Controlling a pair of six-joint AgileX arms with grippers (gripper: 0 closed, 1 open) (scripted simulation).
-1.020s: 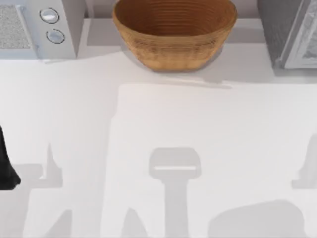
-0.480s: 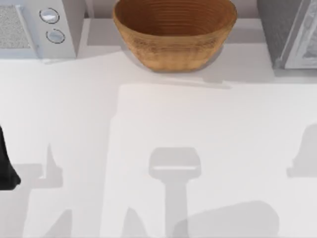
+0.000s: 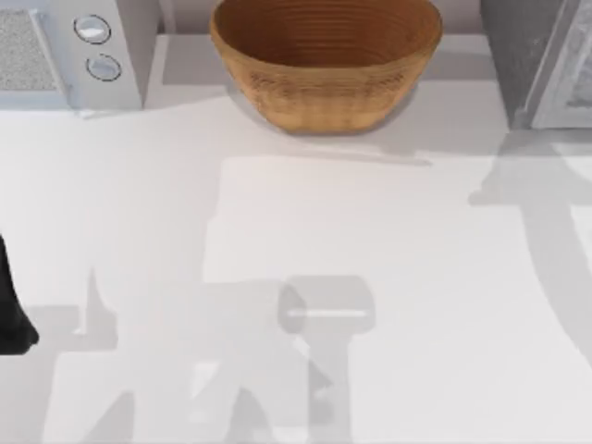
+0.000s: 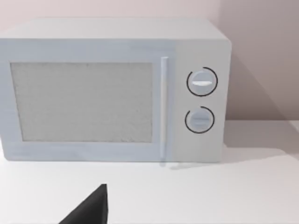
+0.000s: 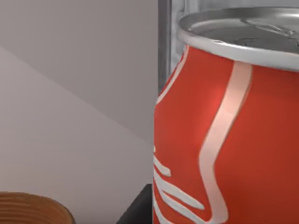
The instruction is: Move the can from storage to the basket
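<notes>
Can (image 5: 233, 140): red, white script strokes on its side, seen too close to read as a word. No other lettering, numbers or signs legible.

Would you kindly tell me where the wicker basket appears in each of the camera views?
Top view: basket at the table's far edge, centre.
Left wrist view: not in it.
Right wrist view: a slice of its rim in the lower corner, beside the red can.
Shared landmark: the white table.

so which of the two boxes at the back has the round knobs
The white appliance at the table's back left; two round silver knobs sit beside its door. The dark grey storage at the back right shows none.
</notes>
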